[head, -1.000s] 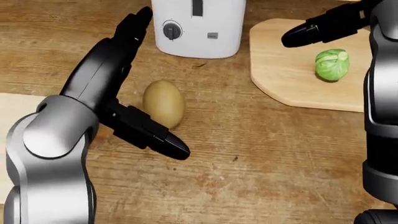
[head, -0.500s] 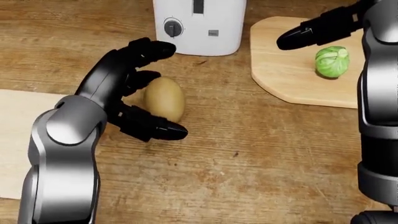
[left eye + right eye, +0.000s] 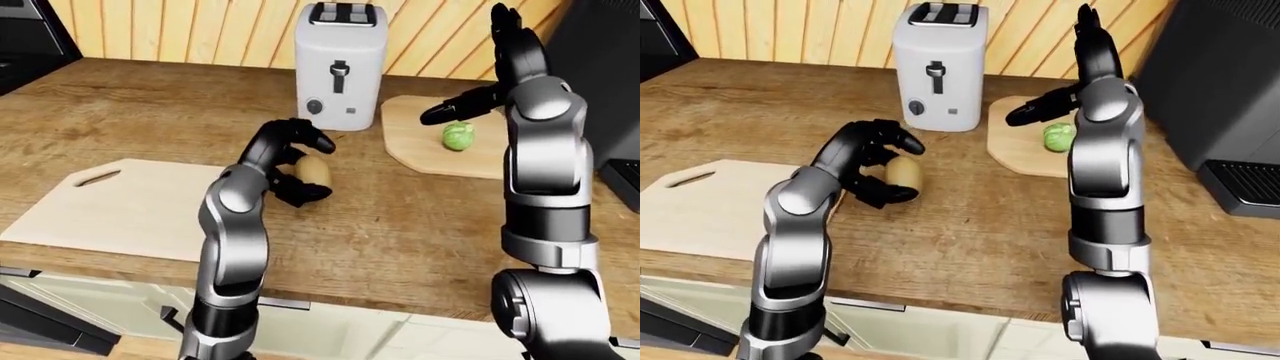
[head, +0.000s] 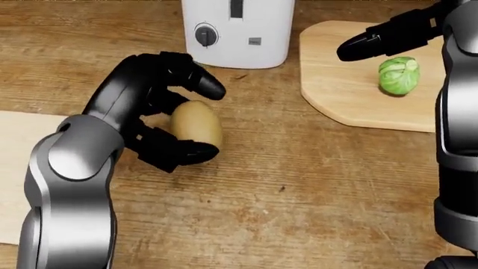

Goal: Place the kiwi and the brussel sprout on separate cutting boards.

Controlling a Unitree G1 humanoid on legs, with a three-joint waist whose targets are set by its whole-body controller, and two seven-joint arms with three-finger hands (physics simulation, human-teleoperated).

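The brown kiwi (image 4: 199, 124) lies on the wooden counter just below the white toaster (image 4: 239, 28). My left hand (image 4: 208, 120) is curled round it, fingers (image 4: 202, 83) over its top and thumb (image 4: 186, 152) under its lower side. The green brussel sprout (image 4: 398, 75) sits on the right cutting board (image 4: 336, 84). My right hand (image 3: 475, 79) is open and raised above that board, fingers pointing up, thumb (image 4: 366, 42) out to the left of the sprout and clear of it. A second, larger cutting board (image 3: 120, 210) lies left of the kiwi.
The toaster stands between the two boards near the wood-slat wall. A dark appliance (image 3: 1220, 90) stands at the right end of the counter. The counter's near edge (image 3: 380, 300) runs along the bottom of the eye views.
My left hand has gone from open beside the kiwi to curled round it, fingers coming down over its top. The right hand stays raised over the right board.
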